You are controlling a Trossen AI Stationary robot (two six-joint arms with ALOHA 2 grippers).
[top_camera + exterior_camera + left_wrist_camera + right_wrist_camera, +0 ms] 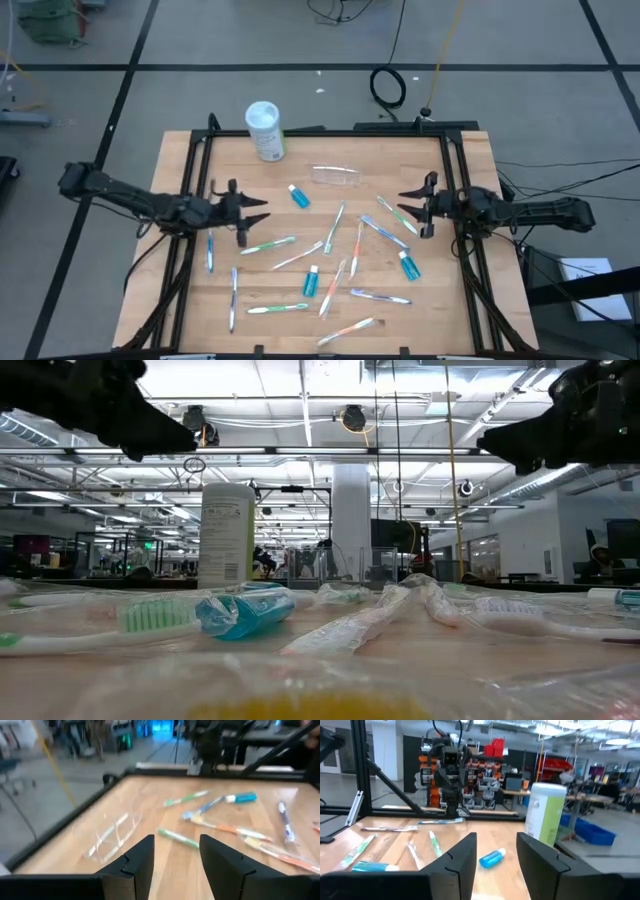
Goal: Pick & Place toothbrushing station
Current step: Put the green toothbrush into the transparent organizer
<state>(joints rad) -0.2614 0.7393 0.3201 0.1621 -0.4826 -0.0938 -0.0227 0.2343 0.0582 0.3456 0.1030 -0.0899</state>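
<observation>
The clear plastic container sits on the table's far middle; it also shows in the left wrist view [111,834]. Several slim wrapped toothbrushes [334,228] lie scattered flat over the table's middle and near part. Three small blue bottles lie among them: one at the far middle [298,196], one near the middle [311,281], one at the right [408,264]. My left gripper [252,212] is open and empty above the table's left side. My right gripper [412,206] is open and empty above the right side.
A white cylindrical canister with a green label [265,130] stands upright at the table's far left [546,812]. A black frame [200,150] runs around the tabletop. Bare wood shows along the far right corner [460,150].
</observation>
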